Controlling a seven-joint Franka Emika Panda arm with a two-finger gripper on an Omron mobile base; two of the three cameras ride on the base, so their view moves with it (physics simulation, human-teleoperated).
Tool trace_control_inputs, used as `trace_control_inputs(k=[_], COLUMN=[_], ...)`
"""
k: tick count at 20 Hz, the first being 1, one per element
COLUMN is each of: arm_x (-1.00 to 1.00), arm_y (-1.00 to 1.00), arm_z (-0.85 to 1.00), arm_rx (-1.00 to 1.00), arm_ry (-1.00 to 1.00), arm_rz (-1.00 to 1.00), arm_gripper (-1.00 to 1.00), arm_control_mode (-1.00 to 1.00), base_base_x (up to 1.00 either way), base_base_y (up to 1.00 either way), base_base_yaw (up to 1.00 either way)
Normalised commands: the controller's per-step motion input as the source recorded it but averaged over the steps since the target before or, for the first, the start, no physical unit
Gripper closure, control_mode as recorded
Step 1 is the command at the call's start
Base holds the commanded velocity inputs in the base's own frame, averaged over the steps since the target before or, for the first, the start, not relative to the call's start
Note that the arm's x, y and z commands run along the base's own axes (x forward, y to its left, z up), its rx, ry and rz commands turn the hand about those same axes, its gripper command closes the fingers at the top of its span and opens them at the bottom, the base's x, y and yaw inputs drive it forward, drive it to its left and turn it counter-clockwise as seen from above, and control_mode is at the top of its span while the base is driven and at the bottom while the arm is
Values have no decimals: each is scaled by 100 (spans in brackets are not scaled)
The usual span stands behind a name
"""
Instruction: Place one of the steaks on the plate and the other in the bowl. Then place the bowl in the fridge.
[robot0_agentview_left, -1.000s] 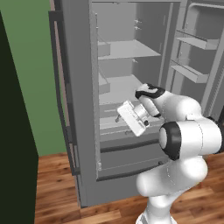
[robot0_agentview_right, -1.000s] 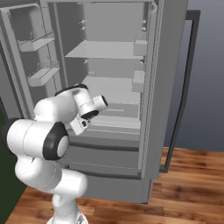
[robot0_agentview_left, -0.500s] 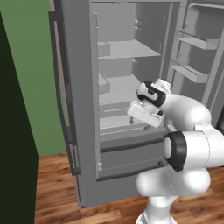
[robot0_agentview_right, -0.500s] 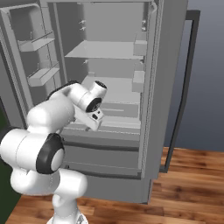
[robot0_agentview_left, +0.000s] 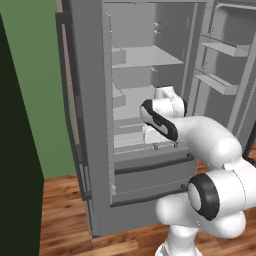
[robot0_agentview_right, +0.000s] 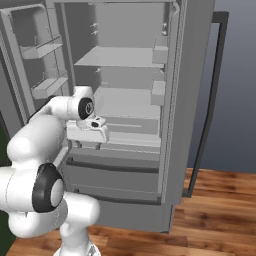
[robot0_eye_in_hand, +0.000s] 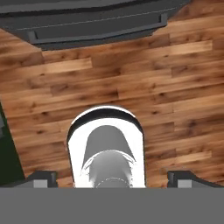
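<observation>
Both doors of tall grey steel fridge (robot0_agentview_right: 165, 100) stand open; your two-finger gripper (robot0_eye_in_hand: 112, 177), jaws spread and empty, points down at wooden floor (robot0_eye_in_hand: 166, 78), shelves behind it.

The tall grey steel fridge (robot0_agentview_left: 95, 150) stands with both upper doors swung wide, its pale interior exposed. Flat shelves (robot0_agentview_right: 117, 57) span the compartment at several heights, and small bins (robot0_agentview_right: 47, 50) line the inside of the open doors. A dark bar handle (robot0_agentview_left: 67, 100) runs down the edge of one door. Below, the two grey drawers (robot0_agentview_right: 115, 175) sit closed above a wooden floor.
</observation>
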Motion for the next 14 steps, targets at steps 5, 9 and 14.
trace_control_inputs(k=[5,9,14], arm_x=[-89,-71,-17], arm_y=[-30,-11,0], arm_z=[20,0,0], arm_rx=[-15,-3,8], arm_ry=[-1,-15,-20], arm_rz=[1,-1,-4], arm_gripper=[-100,-100,-100], arm_control_mode=[-100,-100,-100], base_base_x=[0,0,0], base_base_y=[0,0,0], base_base_yaw=[0,0,0])
